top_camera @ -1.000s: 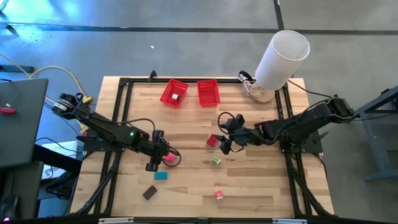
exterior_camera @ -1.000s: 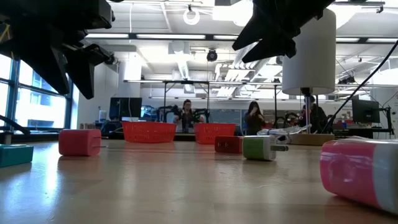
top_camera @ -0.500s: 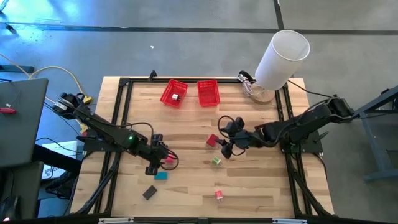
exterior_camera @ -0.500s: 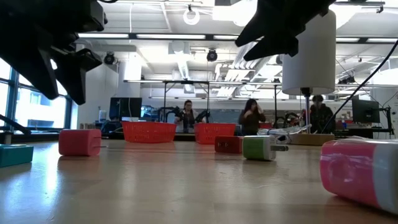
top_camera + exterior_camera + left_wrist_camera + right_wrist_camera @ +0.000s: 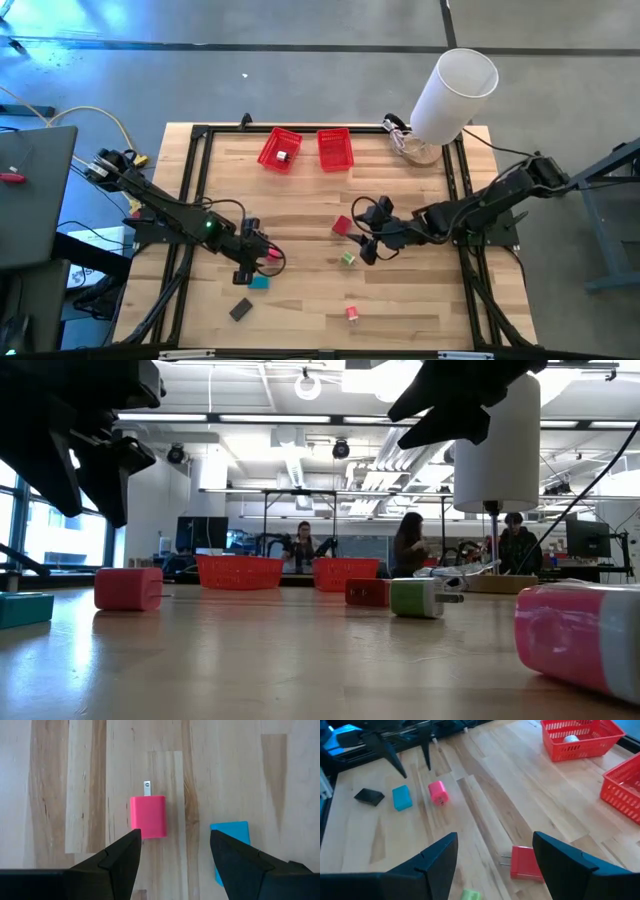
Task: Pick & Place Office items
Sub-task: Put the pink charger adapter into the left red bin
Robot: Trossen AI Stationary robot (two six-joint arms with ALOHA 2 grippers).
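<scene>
Left end effector: fingers apart, nothing between them, nothing touched. It hangs above the surface, pointing down at the pink charger block. In the left wrist view the block sits just ahead of the gap, offset toward one finger, not centred. Its long axis runs along the line of approach, with the metal prongs at the far end, so the fingers would close across its short sides. The teal block lies just beside the other finger, partly hidden by it; judged risk: a straight descent could clip it.

In the high view the left end effector is over the pink charger block and teal block; the dark grey block lies nearer the front edge.

Right end effector: fingers apart, empty, hovering. The red block lies just ahead of its gap, prongs pointing sideways. In the high view the right end effector stands between the red block and the green block, nearer to both than the left arm.

Another small pink-and-white block rests near the front edge, well apart from both arms. One red basket already holds a pale piece; the other red basket looks empty.
</scene>
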